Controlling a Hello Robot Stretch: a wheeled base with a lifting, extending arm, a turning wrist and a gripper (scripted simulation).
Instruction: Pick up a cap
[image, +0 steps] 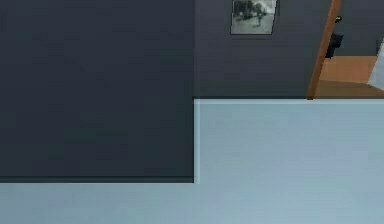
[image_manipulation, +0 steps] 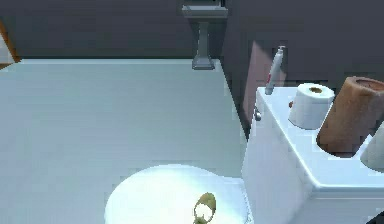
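Gripper's hold cannot be told; a small yellowish object (image_manipulation: 205, 208), possibly the cap, lies near on the toilet lid (image_manipulation: 150, 195), left of the tank (image_manipulation: 300, 170); best line up squarely before reaching

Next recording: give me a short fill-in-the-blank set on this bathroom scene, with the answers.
1. In the arm side view, a white paper roll stands on the ____ of the toilet.
2. Right beside it stands a second roll, coloured ____.
3. In the forward view, a framed picture hangs on the dark ____.
4. The wooden door frame shows at the forward view's ____ edge.
Missing words: tank; brown; wall; right.
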